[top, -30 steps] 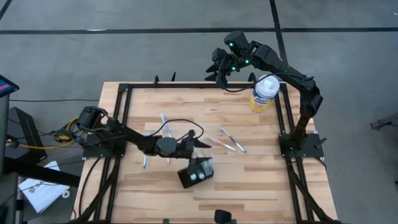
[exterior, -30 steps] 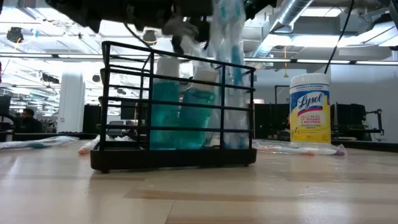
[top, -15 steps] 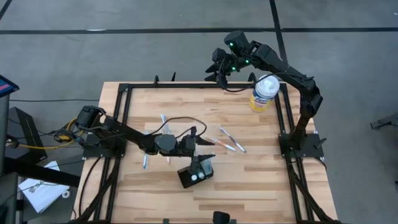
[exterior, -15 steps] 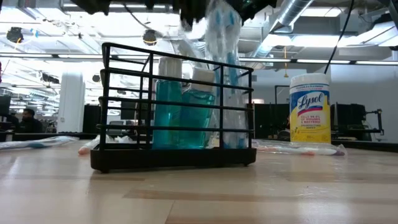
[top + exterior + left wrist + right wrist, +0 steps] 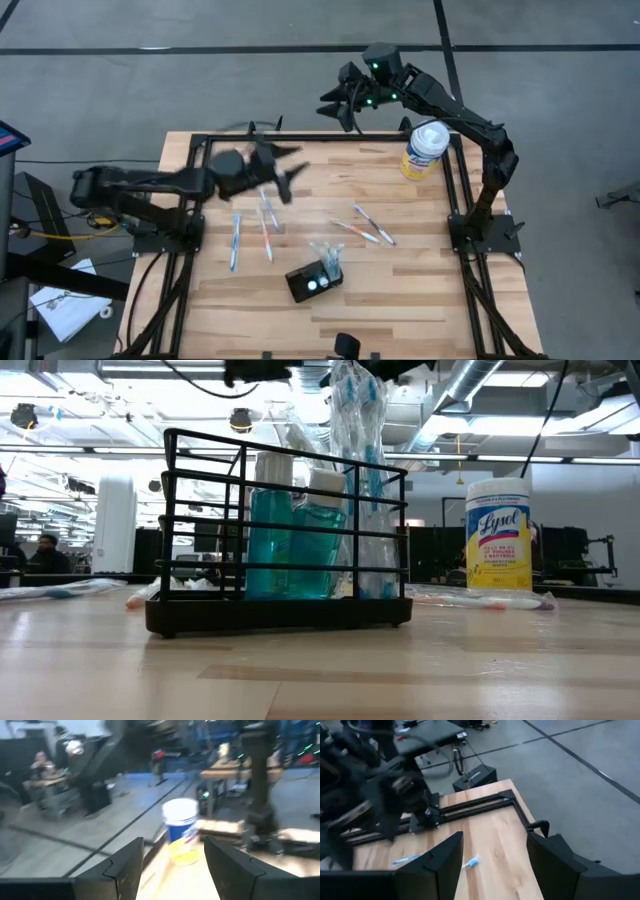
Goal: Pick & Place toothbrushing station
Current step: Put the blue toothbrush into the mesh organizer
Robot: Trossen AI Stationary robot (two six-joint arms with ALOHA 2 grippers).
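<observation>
The toothbrushing station [image 5: 312, 282], a black wire holder [image 5: 280, 535], stands on its flat base on the table, near the front middle. It holds two teal bottles [image 5: 290, 540] and a clear pack of toothbrushes [image 5: 360, 480] that sticks up out of it. My left gripper [image 5: 288, 176] hangs open, level and high above the table's far-left part, well clear of the station. In its wrist view the left gripper [image 5: 172, 875] has nothing between its fingers. My right gripper [image 5: 335, 105] waits open in the air just beyond the table's far edge, and its wrist view shows the right gripper [image 5: 492, 870] bare too.
Several loose toothbrushes lie on the wood: some [image 5: 250, 230] left of centre, others [image 5: 365, 228] right of centre. A white-and-yellow wipes canister [image 5: 424, 149] stands at the far right corner. A black frame [image 5: 200, 150] rims the table.
My left gripper has drawn away from the station, rising and swinging fast toward the table's far-left part, and has tipped up to point level. The toothbrush pack still stands in the holder. The right gripper has tipped slightly.
</observation>
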